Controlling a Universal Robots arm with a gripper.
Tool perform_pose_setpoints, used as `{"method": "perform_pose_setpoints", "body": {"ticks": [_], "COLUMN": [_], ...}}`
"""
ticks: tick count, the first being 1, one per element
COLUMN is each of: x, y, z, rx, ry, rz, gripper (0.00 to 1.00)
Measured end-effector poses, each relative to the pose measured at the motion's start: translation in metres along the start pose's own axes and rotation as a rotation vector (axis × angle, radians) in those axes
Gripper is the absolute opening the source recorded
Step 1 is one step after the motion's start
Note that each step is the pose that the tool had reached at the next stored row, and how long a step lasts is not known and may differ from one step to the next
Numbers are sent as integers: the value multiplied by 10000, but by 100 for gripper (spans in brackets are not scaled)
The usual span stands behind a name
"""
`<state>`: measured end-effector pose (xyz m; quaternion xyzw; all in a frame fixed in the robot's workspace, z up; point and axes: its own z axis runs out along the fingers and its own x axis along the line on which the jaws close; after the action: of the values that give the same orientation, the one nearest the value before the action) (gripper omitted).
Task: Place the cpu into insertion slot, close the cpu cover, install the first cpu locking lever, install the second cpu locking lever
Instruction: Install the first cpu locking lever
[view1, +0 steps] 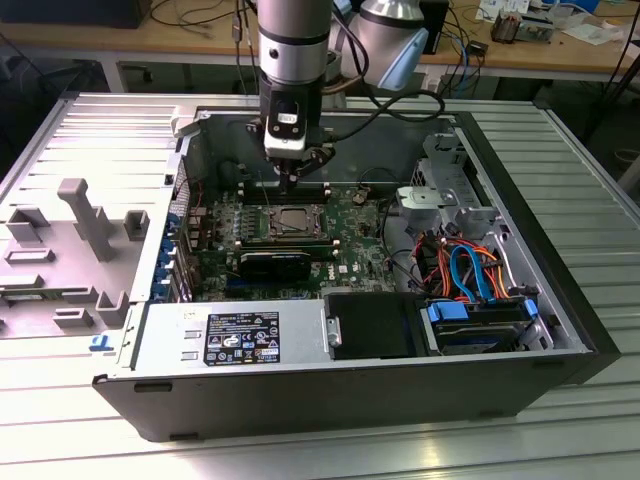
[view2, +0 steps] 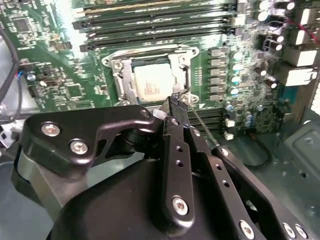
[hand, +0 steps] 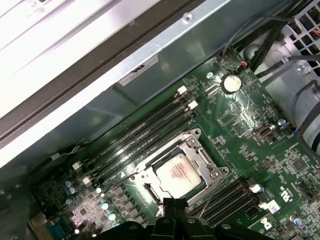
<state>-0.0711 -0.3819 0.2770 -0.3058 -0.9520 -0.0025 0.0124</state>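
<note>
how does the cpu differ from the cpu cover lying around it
The cpu is a solid, pale, plain-topped square; the cpu cover is an open silver frame with a window. The cpu cover is larger, its rim running around the cpu. The cpu cover has tabs and cut-outs along its edges; the cpu has none. Both are square, metallic and lie flat on the green board.

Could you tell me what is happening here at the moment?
A robot arm reaches into an open computer case, its gripper hanging just above the green motherboard at one edge of the insertion slot. The cpu sits in the slot with the cpu cover lying flat over it. The fingers look closed, and a thin wire lever slants past them.
</note>
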Motion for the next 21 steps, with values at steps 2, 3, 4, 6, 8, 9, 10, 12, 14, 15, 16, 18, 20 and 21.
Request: {"method": "perform_pose_setpoints", "body": {"ticks": [2, 3, 4, 6, 8, 9, 10, 12, 14, 15, 16, 18, 20, 21], "x": [91, 116, 131, 132, 132, 131, 133, 160, 180, 186, 186, 186, 187, 187], "y": [-65, -82, -94, -95, -95, -95, -96, -115, -130, -133, -134, -134, -134, -134], "z": [4, 5, 6, 13, 25, 29, 32, 38, 37, 33, 31, 31, 30, 30], "rx": [1, 1, -5, -3, 12, 15, 7, -108, -174, -174, -177, -175, -168, -165], "ry": [0, -1, 5, 10, 9, 6, -13, -197, -301, -301, -300, -298, -295, -292], "rz": [-40, -50, -89, -481, -1102, -1269, -1348, -1360, -1378, -1402, -1471, -1764, -2165, -2484], "gripper": [11, 11, 11, 11, 11, 11, 11, 11, 11, 11, 11, 11, 11, 11]}}
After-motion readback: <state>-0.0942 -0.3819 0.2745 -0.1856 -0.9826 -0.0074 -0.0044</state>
